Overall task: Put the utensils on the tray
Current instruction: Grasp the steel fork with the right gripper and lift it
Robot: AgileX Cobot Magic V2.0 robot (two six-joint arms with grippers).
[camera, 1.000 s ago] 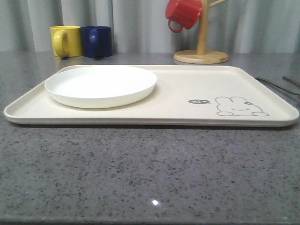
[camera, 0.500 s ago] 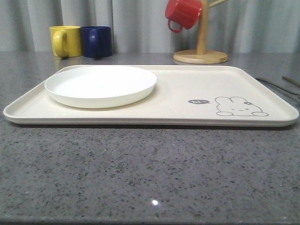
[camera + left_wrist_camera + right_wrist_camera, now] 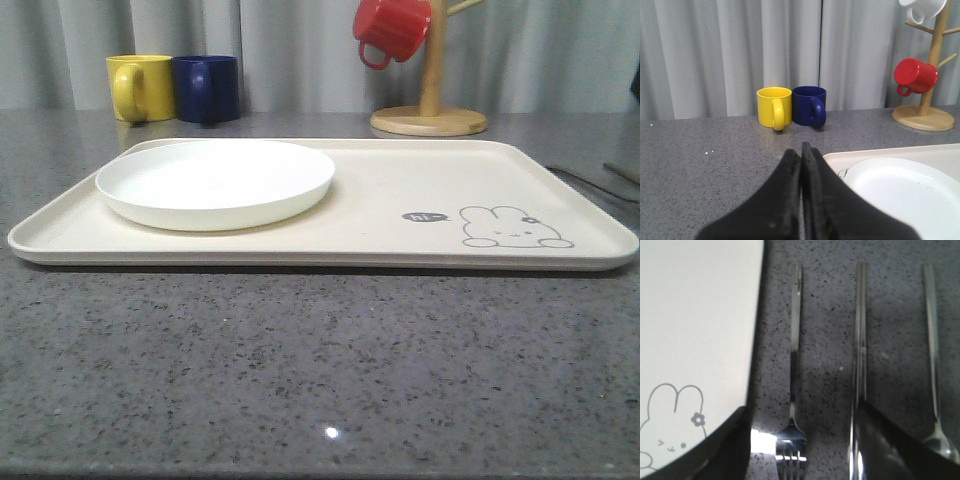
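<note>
The cream tray [image 3: 380, 215] with its grey rabbit drawing lies across the counter. Off its right side the utensils lie side by side on the grey stone: a fork [image 3: 795, 345], a pair of chopsticks [image 3: 860, 335] and a spoon [image 3: 931, 340]. Their thin handles also show at the counter's right edge [image 3: 585, 182]. My right gripper [image 3: 801, 412] hangs open above them, with the fork's head between its dark fingers [image 3: 725, 450] and untouched. One finger overlaps the tray's corner [image 3: 700, 315], the other the chopsticks. My left gripper [image 3: 801, 150] is shut on nothing, beside the tray's left end [image 3: 940, 152].
A round white plate [image 3: 215, 182] sits on the tray's left half. Behind the tray stand a yellow mug [image 3: 140, 88] and a dark blue mug [image 3: 207, 88]. At the back right a wooden mug tree [image 3: 430, 100] carries a red mug [image 3: 392, 28].
A dark sliver of the right arm has come into the front view's right edge. The tray, plate and mugs have not moved.
</note>
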